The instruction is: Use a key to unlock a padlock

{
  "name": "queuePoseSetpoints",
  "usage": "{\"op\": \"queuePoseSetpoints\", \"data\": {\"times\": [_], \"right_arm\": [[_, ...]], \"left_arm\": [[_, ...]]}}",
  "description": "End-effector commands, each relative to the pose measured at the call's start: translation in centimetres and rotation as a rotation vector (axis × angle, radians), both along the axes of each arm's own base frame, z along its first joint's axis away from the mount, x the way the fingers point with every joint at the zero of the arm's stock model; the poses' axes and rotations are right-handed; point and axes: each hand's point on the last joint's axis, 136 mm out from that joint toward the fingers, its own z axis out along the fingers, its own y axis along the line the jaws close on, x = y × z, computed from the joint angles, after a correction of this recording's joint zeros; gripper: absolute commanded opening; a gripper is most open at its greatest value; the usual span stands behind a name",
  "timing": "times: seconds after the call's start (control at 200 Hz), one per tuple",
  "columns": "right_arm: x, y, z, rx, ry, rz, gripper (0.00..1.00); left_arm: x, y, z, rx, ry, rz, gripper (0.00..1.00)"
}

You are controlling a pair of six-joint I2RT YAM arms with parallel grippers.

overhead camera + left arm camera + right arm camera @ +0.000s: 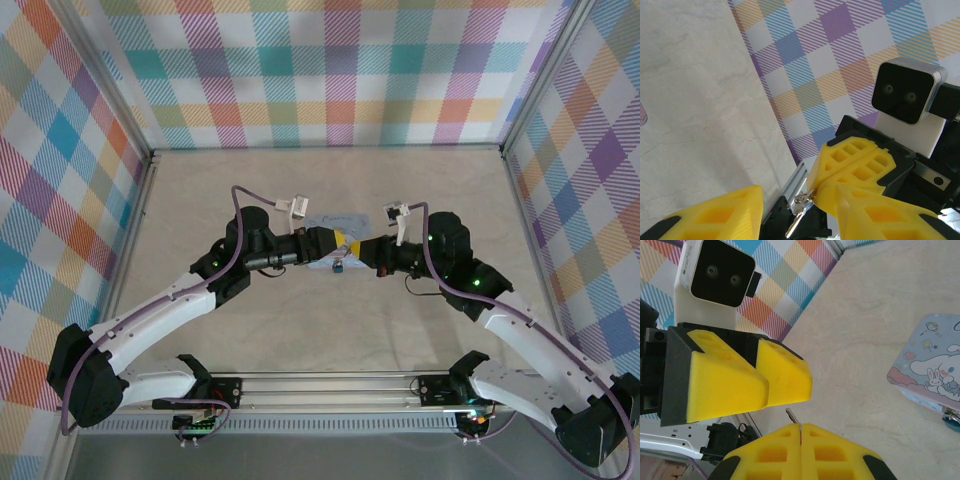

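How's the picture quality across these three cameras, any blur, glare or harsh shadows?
Top external: even, soft lighting, faint shadows under the arms, all sharp. Left wrist: its own near fingers look slightly soft, the key fairly crisp. Right wrist: bright, no glare, the tin in focus.

The flat beige tabletop point(330, 330) looks smooth and matt, with faint marble-like veining. The plaid-printed walls point(340, 70) have a flat, unshiny finish; whether they are cloth or paper cannot be told. The grey frame rail point(330, 385) is brushed metal. The white arm shells point(150, 322) are glossy plastic. The blocky yellow gripper fingers point(780, 372) are matt plastic with a fine grainy texture. The small thin silvery metal key point(792, 415) gleams bare. The pale blue rectangular cartoon-printed tin point(932, 365) has a smooth satin lid.
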Motion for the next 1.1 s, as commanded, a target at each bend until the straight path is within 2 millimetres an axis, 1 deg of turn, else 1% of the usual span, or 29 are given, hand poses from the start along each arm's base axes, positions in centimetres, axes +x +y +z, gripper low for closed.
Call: {"op": "queuePoseSetpoints", "data": {"times": [0.0, 0.16, 0.405, 0.565, 0.71, 0.835, 0.955, 0.985, 1.065, 1.095], "right_arm": [[-0.1, 0.7, 2.1, 0.032, -0.062, 0.028, 0.04], [-0.3, 1.0, 2.0, 0.028, -0.065, 0.037, 0.03], [-0.5, 1.1, 2.0, 0.028, -0.07, 0.045, 0.03], [-0.5, 1.2, 2.1, 0.032, -0.074, 0.044, 0.03], [-0.6, 1.2, 2.5, 0.044, -0.079, 0.049, 0.03], [-0.5, 1.2, 2.5, 0.045, -0.082, 0.047, 0.03], [-0.5, 1.2, 2.5, 0.05, -0.082, 0.045, 0.03], [-0.5, 1.2, 2.5, 0.05, -0.08, 0.044, 0.03], [-0.5, 1.2, 2.5, 0.056, -0.08, 0.044, 0.02], [-0.5, 1.2, 2.5, 0.058, -0.077, 0.042, 0.02]], "left_arm": [[-0.4, -0.4, 1.0, -0.03, -0.026, -0.024, 0.41], [-0.5, -0.4, 0.9, -0.027, -0.028, -0.026, 0.38], [-0.3, -0.5, 0.6, -0.02, -0.024, -0.02, 0.29], [-0.4, -0.6, 0.4, -0.016, -0.021, -0.025, 0.28], [-0.3, -0.6, -0.2, -0.005, -0.015, -0.023, 0.27], [-0.2, -0.6, -0.5, 0.001, -0.013, -0.021, 0.23], [-0.3, -0.6, -0.3, -0.001, -0.016, -0.021, 0.19], [-0.2, -0.6, -0.4, 0.001, -0.015, -0.022, 0.19], [-0.2, -0.4, -0.6, 0.006, -0.012, -0.013, 0.29], [-0.2, -0.4, -0.6, 0.003, -0.012, -0.01, 0.32]]}}
